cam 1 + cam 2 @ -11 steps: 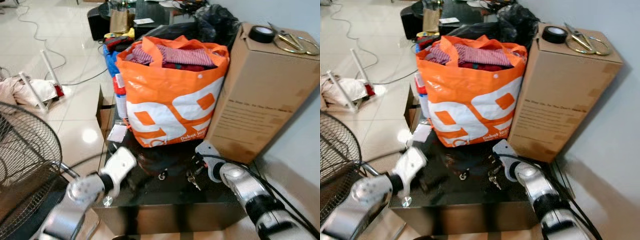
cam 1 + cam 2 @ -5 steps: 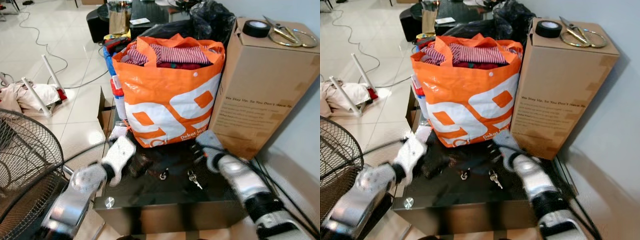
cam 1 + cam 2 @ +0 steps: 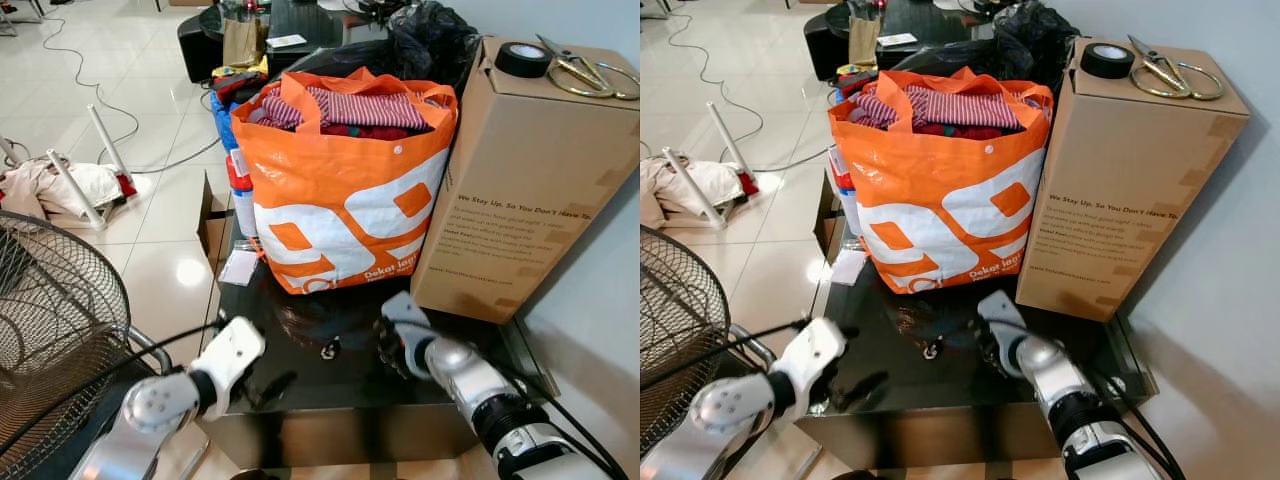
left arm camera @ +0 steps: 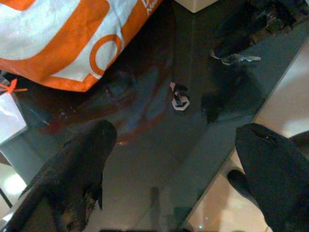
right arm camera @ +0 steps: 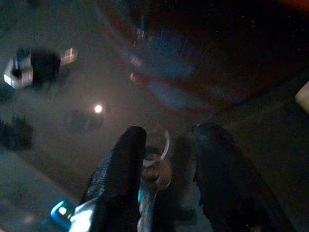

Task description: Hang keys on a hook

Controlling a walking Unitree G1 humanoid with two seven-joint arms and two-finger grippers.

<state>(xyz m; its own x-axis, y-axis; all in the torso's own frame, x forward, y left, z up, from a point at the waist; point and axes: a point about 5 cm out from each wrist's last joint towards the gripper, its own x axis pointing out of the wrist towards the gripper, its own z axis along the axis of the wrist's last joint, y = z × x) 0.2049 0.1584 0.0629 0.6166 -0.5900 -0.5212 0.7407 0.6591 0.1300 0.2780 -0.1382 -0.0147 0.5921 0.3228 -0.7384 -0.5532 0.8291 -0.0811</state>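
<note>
The keys [image 5: 155, 170] lie on the black glass table [image 3: 330, 395], between the two black fingers of my right gripper [image 3: 386, 345]. That gripper is lowered onto the glass in front of the orange bag, with its fingers still apart around the key ring. A key blade [image 4: 235, 58] sticks out from under it in the left wrist view. A small silver and black piece [image 3: 328, 350], perhaps the hook, lies on the glass just to the left. My left gripper [image 3: 266, 386] hovers open over the table's front left edge, holding nothing.
A full orange shopping bag [image 3: 340, 210] stands at the back of the table. Right of it is a tall cardboard box [image 3: 520, 200] with a tape roll [image 3: 522, 60] and scissors [image 3: 585, 75] on top. A wire fan guard [image 3: 50, 320] stands at my left. A white card [image 3: 238, 267] lies by the bag.
My right gripper has come down over the keys that lay free on the glass, its fingers still apart around them. The left gripper has pulled back toward the front edge.
</note>
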